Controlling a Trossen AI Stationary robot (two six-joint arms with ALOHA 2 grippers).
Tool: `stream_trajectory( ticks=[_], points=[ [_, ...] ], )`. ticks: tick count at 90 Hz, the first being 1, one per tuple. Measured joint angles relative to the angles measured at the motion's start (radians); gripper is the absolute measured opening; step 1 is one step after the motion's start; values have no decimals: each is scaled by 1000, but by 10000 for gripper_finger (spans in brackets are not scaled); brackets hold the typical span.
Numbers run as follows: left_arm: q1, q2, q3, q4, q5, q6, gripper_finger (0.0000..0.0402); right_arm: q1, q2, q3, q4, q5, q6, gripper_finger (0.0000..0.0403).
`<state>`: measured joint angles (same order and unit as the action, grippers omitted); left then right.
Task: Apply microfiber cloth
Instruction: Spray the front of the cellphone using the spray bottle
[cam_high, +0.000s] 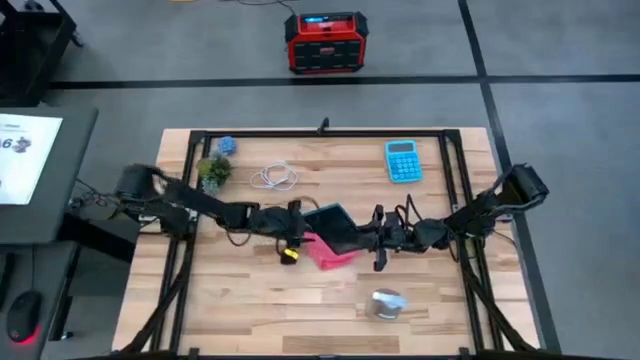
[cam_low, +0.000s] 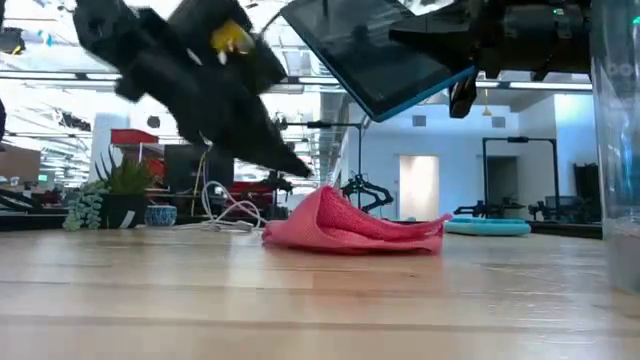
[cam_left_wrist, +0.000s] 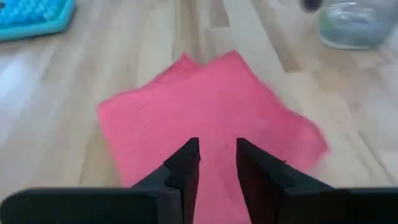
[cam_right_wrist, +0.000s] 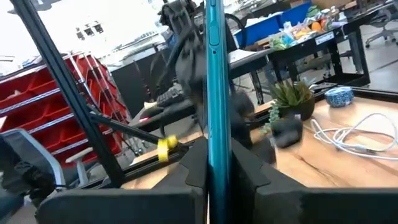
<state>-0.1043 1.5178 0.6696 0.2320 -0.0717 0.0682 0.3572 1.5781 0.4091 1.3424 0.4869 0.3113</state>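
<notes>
The microfiber cloth (cam_high: 328, 254), bright pink, lies rumpled on the wooden table near its middle; the low view shows it humped up at one side (cam_low: 345, 222). My left gripper (cam_left_wrist: 217, 152) points slanting down at the cloth (cam_left_wrist: 211, 106), fingers a little apart with pink showing between them. Just right of it, my right gripper (cam_high: 373, 240) is shut on a dark phone (cam_high: 334, 226) with a teal edge, held in the air above the cloth (cam_low: 370, 50). My left gripper has its fingertips (cam_low: 300, 168) right at the cloth's raised side; I cannot tell whether they touch it. My right gripper pinches the phone between its two fingers by the flat faces at its edge (cam_right_wrist: 217, 146), coming level from the table's right. The phone is lifted clear and tilted, its screen facing partly down.
A blue calculator (cam_high: 403, 160) lies at the far right, a coiled white cable (cam_high: 275, 178) and a small potted plant (cam_high: 213, 172) at the far left. A glass jar (cam_high: 388, 303) stands near the front edge. Black frame rails (cam_high: 455, 170) border the table.
</notes>
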Motion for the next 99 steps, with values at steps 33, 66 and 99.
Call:
stream_trajectory(
  ticks=[33,66,99],
  points=[
    [-28,-109,-243,356,45,-29,86,-62,318,72,225,-16,108,16],
    [-24,-11,-440,886,59,-131,87,-182,376,238,227,-211,70,16],
    [-16,81,-315,968,47,-159,89,-241,365,237,231,-296,65,16]
  ],
)
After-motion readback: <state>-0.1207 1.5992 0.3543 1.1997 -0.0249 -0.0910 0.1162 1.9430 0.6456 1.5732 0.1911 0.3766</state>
